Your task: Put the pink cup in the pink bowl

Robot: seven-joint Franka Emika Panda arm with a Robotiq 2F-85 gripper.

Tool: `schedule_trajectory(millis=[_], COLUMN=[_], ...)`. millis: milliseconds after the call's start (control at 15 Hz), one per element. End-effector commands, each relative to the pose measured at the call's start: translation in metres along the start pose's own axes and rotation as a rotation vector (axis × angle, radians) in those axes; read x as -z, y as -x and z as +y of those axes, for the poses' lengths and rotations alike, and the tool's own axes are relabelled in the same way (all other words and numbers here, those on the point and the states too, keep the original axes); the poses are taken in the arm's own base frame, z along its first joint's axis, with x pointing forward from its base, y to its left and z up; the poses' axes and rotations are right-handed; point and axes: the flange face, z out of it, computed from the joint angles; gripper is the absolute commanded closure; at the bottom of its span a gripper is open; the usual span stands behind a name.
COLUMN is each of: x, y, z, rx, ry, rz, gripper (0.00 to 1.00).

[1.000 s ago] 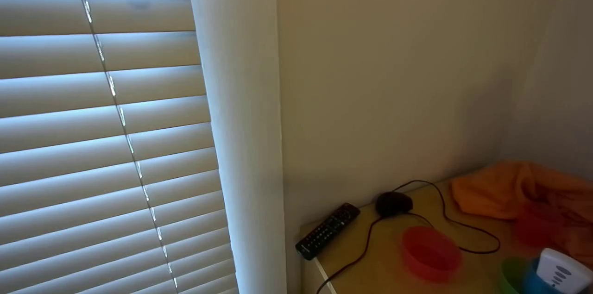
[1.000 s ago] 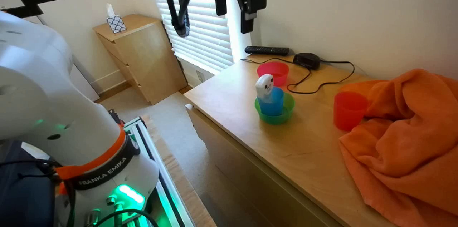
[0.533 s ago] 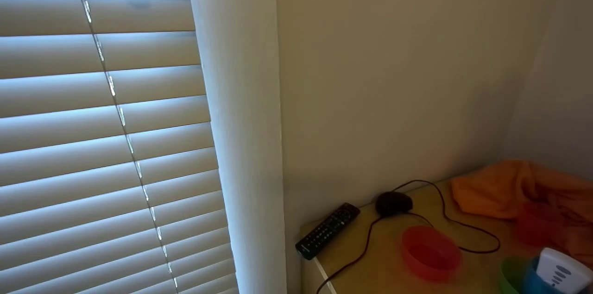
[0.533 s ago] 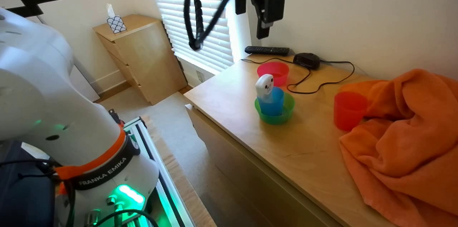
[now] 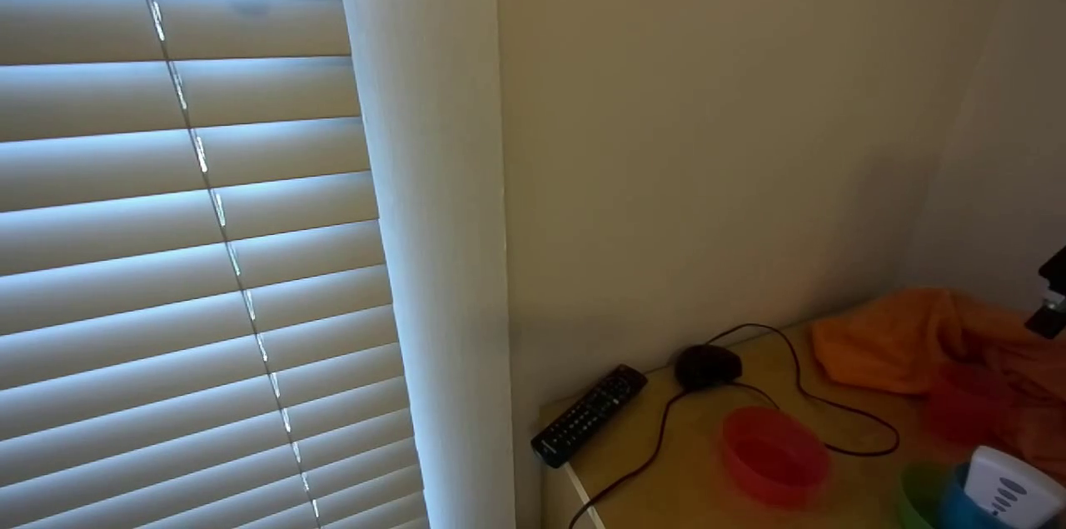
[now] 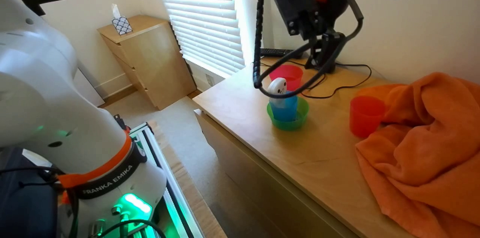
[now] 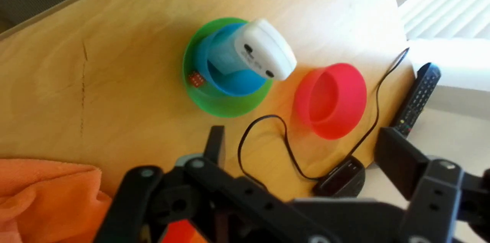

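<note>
The pink bowl (image 7: 344,101), red cup (image 6: 367,116), green bowl (image 7: 224,107) and blue cup (image 7: 241,84) are single-coloured. The die (image 7: 196,79) is red with white pips; the tissue box (image 6: 122,26), white with dark scallops.

"FRANKA EMIKA" on the black band (image 6: 108,181) around the arm (image 6: 84,136)

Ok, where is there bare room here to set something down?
Bare: a wide patch between green bowl, orange cloth and robot-side edge; another between pink bowl and that edge. Crowded: along the wall, with remote, black cord and black device.
</note>
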Motion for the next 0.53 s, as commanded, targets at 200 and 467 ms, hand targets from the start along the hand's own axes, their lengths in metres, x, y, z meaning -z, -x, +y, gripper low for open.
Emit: schedule_trajectory(millis=[200, 467], x=[-0.029, -0.036], y=[-0.052, -0.064], z=[0.033, 0.067], rx=[-0.225, -0.386], ry=[0.191, 0.312], rz=[-0.021, 0.067], gripper=[0.0, 0.0])
